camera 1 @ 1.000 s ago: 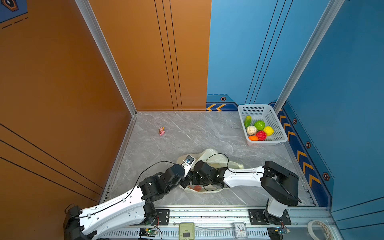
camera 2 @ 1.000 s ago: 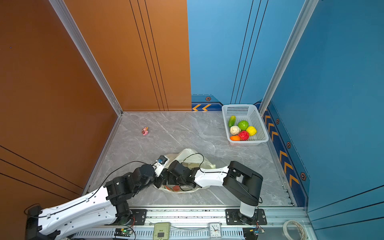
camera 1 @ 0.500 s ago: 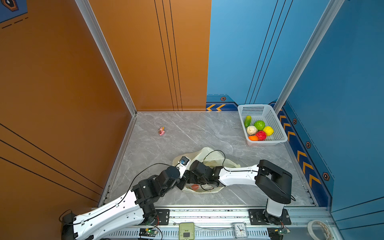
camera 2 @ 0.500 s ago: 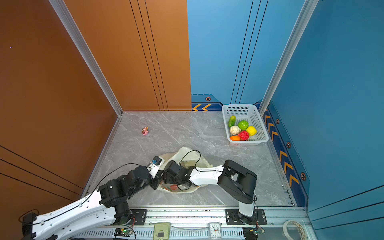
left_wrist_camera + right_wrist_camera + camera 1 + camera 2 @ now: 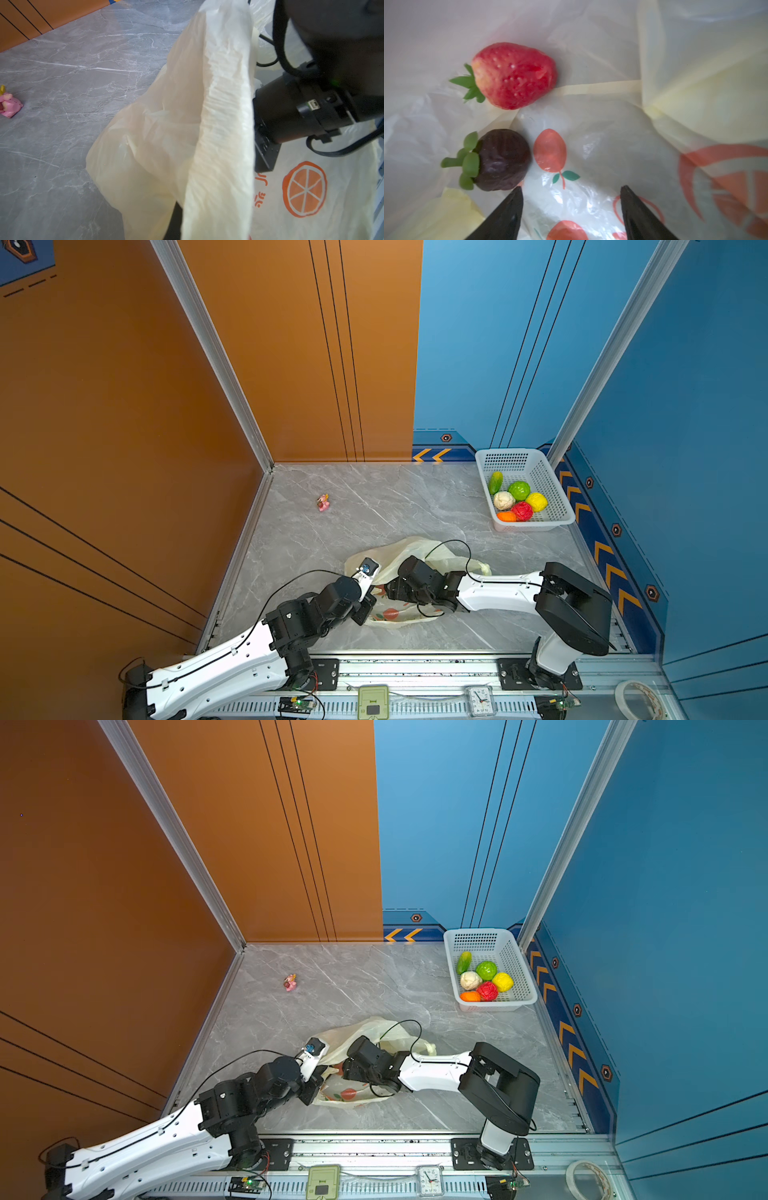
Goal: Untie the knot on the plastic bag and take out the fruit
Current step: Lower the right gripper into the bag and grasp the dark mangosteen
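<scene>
The pale-yellow plastic bag [image 5: 411, 547] [image 5: 365, 1025] lies open on the marble floor near the front. My left gripper [image 5: 365, 612] [image 5: 311, 1092] is shut on the bag's edge, and a crinkled strip [image 5: 218, 124] hides its jaws. My right gripper [image 5: 571, 188] is inside the bag, open, with nothing between its fingers [image 5: 506, 216]. Just ahead of it lie two fruit: a red strawberry [image 5: 513, 75] and a dark purple one [image 5: 502, 160], which is next to one fingertip. Several more fruit [image 5: 518, 490] sit in the basket. The knot is out of view.
A white perforated basket [image 5: 557, 506] [image 5: 521, 986] stands at the back right against the blue wall. A tiny pink figurine [image 5: 323, 502] [image 5: 8, 106] lies at the back left. The front rail [image 5: 415, 659] carries a clock [image 5: 480, 699]; a tape roll [image 5: 640, 697] lies nearby.
The left arm has drawn a little to the left with the bag's edge in its grip. The right arm shifted slightly and stays reaching into the bag.
</scene>
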Robot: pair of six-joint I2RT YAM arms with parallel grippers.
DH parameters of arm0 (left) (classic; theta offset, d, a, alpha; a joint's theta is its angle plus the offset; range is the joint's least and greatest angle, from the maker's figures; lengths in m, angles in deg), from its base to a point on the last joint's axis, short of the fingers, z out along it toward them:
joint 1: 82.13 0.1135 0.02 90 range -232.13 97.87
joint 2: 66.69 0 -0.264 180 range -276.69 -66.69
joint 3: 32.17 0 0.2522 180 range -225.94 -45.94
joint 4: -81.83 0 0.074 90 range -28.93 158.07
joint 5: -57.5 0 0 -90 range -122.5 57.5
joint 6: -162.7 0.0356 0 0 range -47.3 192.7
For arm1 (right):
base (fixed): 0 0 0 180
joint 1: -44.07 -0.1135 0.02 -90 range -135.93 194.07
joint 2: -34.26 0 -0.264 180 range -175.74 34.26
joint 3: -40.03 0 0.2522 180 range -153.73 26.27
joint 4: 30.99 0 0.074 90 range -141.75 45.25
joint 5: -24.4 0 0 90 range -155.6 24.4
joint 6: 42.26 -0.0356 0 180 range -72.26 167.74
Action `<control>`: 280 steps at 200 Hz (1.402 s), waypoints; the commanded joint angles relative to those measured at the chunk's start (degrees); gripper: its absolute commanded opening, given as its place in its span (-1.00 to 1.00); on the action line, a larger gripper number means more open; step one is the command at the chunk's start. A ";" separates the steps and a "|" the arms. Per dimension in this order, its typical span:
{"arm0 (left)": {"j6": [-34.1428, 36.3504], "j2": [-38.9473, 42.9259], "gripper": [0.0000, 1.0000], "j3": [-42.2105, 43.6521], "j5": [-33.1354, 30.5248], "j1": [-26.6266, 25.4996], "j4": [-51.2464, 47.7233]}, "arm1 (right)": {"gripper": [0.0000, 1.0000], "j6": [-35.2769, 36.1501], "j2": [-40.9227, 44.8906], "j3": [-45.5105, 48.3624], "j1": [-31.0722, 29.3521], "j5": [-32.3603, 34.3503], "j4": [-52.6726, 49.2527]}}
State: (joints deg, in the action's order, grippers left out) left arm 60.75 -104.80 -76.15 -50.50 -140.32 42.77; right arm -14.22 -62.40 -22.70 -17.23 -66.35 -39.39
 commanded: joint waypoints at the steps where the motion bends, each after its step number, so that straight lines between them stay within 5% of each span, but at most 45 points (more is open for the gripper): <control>1: 1.69 0.27 -1.00 -0.43 -2.72 -0.11 2.58 | 0.56 1.13 -1.97 1.04 -0.89 -5.25 12.13; 71: 4.64 -4.81 -1.00 -1.76 -0.07 3.38 12.34 | 0.87 2.16 -3.40 0.89 -1.90 -6.74 18.81; 140: 3.69 -7.15 -1.00 -1.25 3.11 6.17 19.40 | 0.86 -0.42 -10.49 -3.27 -1.10 -10.58 23.23; 190: 0.58 -4.38 -1.00 -0.75 3.62 6.18 16.07 | 0.87 -2.60 -11.75 -3.50 1.24 -4.53 24.12; 280: -0.45 -1.58 -1.00 0.66 3.90 6.59 12.12 | 0.00 -5.61 -15.20 -4.97 3.02 -7.02 25.91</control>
State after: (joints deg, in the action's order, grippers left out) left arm 60.82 -106.96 -76.70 -47.64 -134.51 56.32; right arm -18.57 -77.84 -28.49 -14.76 -73.13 -14.10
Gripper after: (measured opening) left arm 0.045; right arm 0.538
